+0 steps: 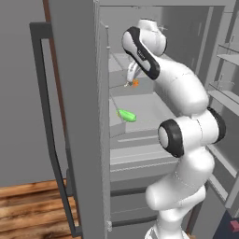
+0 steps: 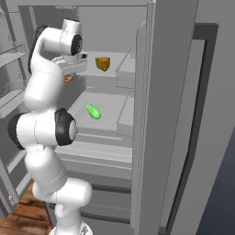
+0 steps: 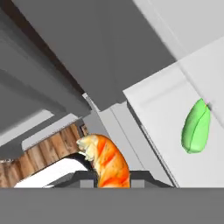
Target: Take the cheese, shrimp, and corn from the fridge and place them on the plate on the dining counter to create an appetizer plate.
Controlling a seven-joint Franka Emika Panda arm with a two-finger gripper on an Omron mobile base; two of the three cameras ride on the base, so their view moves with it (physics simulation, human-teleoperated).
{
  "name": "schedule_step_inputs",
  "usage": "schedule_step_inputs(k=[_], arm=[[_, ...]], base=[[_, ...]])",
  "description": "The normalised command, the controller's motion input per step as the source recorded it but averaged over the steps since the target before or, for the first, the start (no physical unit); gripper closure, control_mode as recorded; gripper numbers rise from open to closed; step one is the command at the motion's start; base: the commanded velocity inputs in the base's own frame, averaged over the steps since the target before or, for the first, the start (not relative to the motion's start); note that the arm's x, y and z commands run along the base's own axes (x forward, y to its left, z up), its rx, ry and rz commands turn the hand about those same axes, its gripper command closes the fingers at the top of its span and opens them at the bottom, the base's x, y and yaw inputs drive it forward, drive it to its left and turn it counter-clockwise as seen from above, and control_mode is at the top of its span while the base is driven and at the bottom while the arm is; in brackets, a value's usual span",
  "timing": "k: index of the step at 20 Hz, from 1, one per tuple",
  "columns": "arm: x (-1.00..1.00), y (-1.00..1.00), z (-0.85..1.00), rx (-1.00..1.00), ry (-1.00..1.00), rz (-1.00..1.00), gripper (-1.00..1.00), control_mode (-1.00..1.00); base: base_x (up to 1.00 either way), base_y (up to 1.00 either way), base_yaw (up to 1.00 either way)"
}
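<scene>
Inside the open fridge (image 2: 137,137), arm reaching to the upper shelves. End effector (image 1: 127,83) clamped on the shrimp (image 3: 107,162), held in the air between the 2 finger tips, above the shelf that carries the corn (image 2: 93,111). Corn lying flat on that pale middle shelf (image 1: 140,105), well apart from the shrimp, seen off to the right in the hand view. Cheese (image 2: 103,63) resting on the shelf above, toward the front, near the wrist. Wooden floor (image 1: 32,210) below the fridge door.
</scene>
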Motion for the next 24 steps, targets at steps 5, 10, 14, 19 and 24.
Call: schedule_step_inputs(k=[5, 10, 14, 19, 24], arm=[[-1.0, -0.35, -0.24, 0.08, -0.31, -0.11, 1.0, -1.0], [-1.0, -0.26, 0.0, 0.05, -0.08, -0.12, 1.0, -1.0], [-1.0, -0.24, 0.0, 0.0, 0.0, -0.12, 1.0, -1.0], [-0.66, -0.12, -0.16, 0.0, 0.04, -0.11, 1.0, -1.0], [-0.01, 0.0, -0.15, 0.0, 0.15, -0.07, 1.0, -1.0]], base=[[0.0, 0.0, 0.0], [0.0, 0.0, 0.0], [0.0, 0.0, 0.0], [0.0, 0.0, 0.0], [0.0, 0.0, 0.0]])
